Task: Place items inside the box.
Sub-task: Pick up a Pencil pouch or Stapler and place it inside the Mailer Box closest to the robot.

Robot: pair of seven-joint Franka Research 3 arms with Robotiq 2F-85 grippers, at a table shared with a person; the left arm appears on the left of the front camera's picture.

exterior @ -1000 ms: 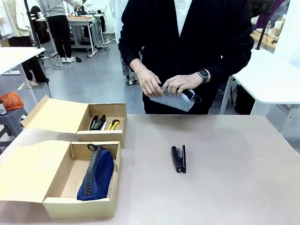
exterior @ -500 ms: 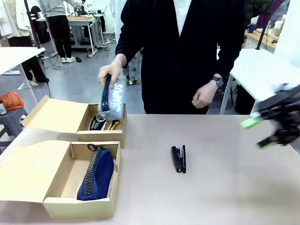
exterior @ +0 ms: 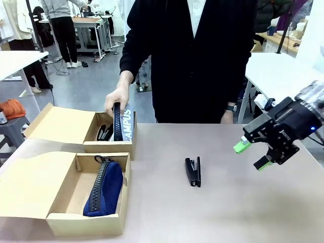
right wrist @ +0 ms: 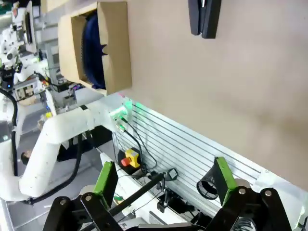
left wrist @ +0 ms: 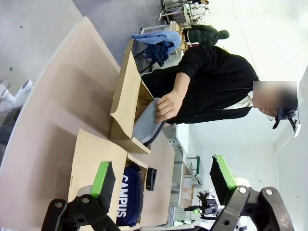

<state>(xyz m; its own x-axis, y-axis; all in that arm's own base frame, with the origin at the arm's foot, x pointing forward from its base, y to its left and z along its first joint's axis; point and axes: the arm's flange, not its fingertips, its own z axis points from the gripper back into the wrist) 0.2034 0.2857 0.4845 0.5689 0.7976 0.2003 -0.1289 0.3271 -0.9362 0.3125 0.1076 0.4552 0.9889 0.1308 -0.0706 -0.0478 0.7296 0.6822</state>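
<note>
Where black stapler [exterior: 193, 171] lies, lengthwise toward person [exterior: 192, 61]

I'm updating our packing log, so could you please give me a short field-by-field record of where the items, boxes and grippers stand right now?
far box: open; person's hand holds pale grey zip pouch on edge in its compartment
near box: open; navy blue zip pouch lies inside
black stapler: flat on the table, outside both boxes
right gripper: open, empty, above the table on the stapler's right
left gripper: open, empty
</note>
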